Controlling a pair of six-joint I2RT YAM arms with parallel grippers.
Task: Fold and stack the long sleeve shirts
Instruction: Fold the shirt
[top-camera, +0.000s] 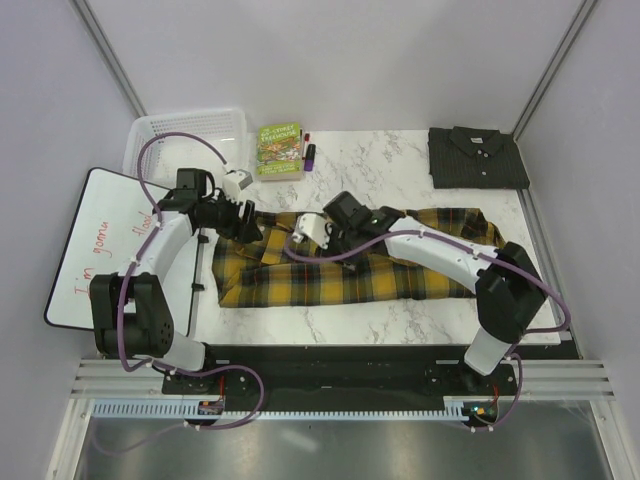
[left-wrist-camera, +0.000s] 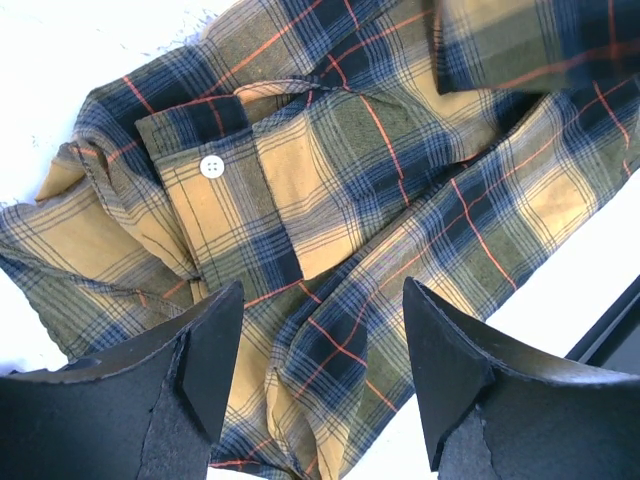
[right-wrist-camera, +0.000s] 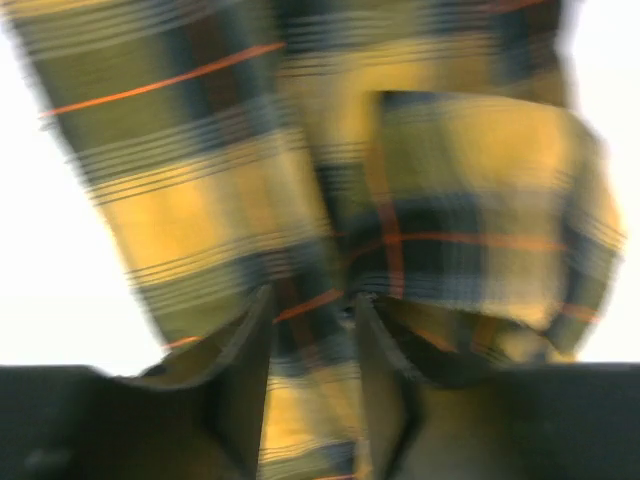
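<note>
The yellow-and-black plaid shirt (top-camera: 350, 270) lies spread and rumpled across the middle of the marble table. The dark charcoal grey shirt (top-camera: 478, 158) lies folded at the back right. My left gripper (top-camera: 250, 228) is open over the plaid shirt's left end. In the left wrist view its jaws (left-wrist-camera: 322, 290) stand wide apart above a raised fold, near a buttoned cuff (left-wrist-camera: 215, 170). My right gripper (top-camera: 298, 238) is over the shirt's upper middle. In the blurred right wrist view its jaws (right-wrist-camera: 312, 300) stand partly open with plaid cloth (right-wrist-camera: 470, 200) beyond them.
A white plastic basket (top-camera: 190, 135) stands at the back left, with a green book (top-camera: 279, 150) and markers (top-camera: 308, 152) beside it. A whiteboard (top-camera: 110, 245) with red writing lies off the table's left side. Grey walls close in the sides.
</note>
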